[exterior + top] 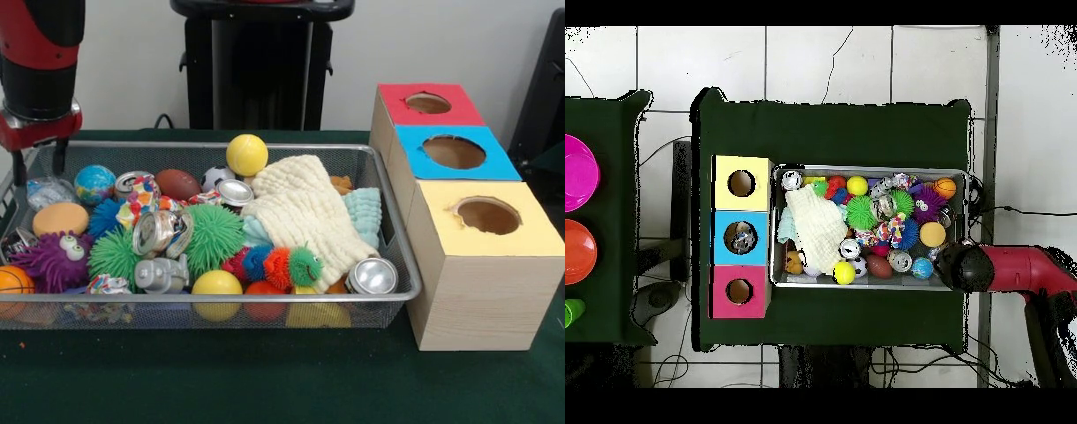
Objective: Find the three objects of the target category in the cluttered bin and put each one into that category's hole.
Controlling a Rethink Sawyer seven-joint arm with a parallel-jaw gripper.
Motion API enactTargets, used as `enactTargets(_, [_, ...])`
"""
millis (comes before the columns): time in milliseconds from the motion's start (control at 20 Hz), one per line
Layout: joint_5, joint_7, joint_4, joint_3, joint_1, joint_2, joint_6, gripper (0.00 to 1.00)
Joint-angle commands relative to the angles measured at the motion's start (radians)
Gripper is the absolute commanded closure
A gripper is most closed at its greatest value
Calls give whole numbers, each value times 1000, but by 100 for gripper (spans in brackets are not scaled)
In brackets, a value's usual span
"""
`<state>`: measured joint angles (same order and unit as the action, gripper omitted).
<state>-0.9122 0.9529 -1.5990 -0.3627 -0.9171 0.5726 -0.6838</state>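
Front view. My gripper (35,163) hangs over the far left corner of the bin (265,300), its two dark fingertips (59,155) standing apart with nothing between them. The crushed cans are what I take for targets: one (157,231) lies to the right of the gripper and nearer the camera, among the green spiky balls (212,234); another (234,192) sits further right by the cream cloth (300,212); a third (372,276) rests against the near right rim. The first is closest to the gripper, its long axis running roughly left to right. The hole (453,151) of the blue-topped box lies well right of the bin.

Overhead view. Here the gripper (965,266) sits at the bin's (865,168) lower right corner, the boxes at the opposite end, so I judge any carry must cross the whole bin. Something silvery already shows inside the blue box's hole (742,237). The bin is crowded; the green cloth-covered table (835,130) around it is open.
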Motion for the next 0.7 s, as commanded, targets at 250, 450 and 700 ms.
enactTargets(250, [-85,-251,64,-70,7,-124,-12,0])
enactTargets(450, [-91,-248,68,-70,6,-131,-6,0])
enactTargets(700, [-101,-246,73,-53,14,-113,-23,0])
